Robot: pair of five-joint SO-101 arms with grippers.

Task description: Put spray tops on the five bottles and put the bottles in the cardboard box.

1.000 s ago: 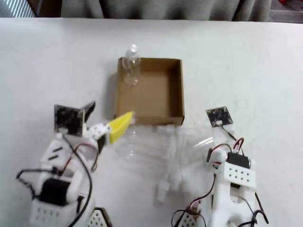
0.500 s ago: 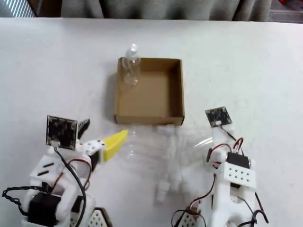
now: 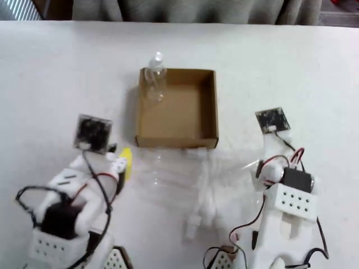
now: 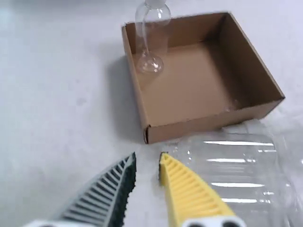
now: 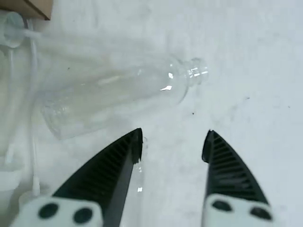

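Note:
The cardboard box (image 3: pixel 208 106) stands open at mid-table. One clear bottle (image 3: pixel 155 78) with a spray top leans in its far left corner, also visible in the left wrist view (image 4: pixel 149 42). Several clear bottles (image 3: pixel 168 174) lie in front of the box, with spray tops (image 3: pixel 196 216) beside them. My left gripper (image 4: pixel 147 158) hovers just off the box's near left corner, slightly open and holding nothing. My right gripper (image 5: pixel 173 135) is open above the table, right beside an uncapped bottle (image 5: pixel 118 97) lying on its side.
White spray-top tubes (image 5: pixel 19 38) lie beside the uncapped bottle, near the box's corner (image 5: pixel 28 7). Both arm bases (image 3: pixel 67 218) (image 3: pixel 286 207) stand at the near edge. Bare white table stretches to the left, right and far side of the box.
The left gripper has pulled back from the box's front corner toward its base and narrowed its fingers. The right arm has shifted a little to the right and farther out.

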